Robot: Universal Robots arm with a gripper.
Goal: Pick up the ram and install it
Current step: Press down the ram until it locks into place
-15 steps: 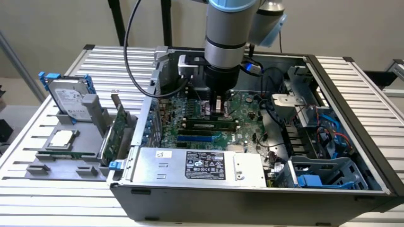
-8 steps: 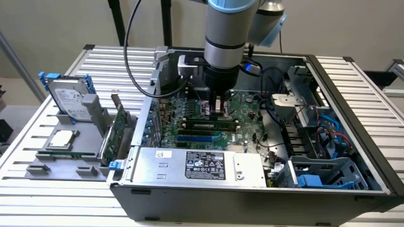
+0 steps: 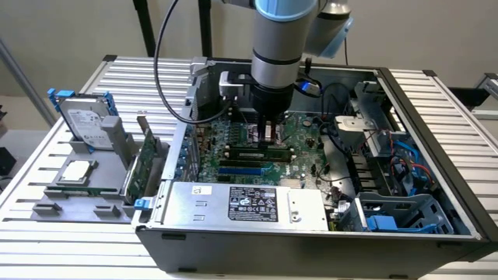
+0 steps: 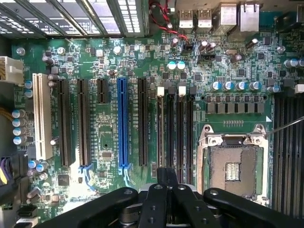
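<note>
Hovering inside the computer case (image 3: pixel 435 175), the hand (image 3: pixel 269 135) is clenched over the motherboard's (image 4: pixel 114 61) slots; the ram (image 3: pixel 87 189) sits in one of them.

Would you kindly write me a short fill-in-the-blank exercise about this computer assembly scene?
1. The hard drive sits in a ___ frame.
2. The gripper hangs over the green ___ inside the computer case.
3. The processor socket is ___.
4. The expansion card stands on the exterior view's ___ of the case.
Missing words: blue; motherboard; empty; left.
</note>
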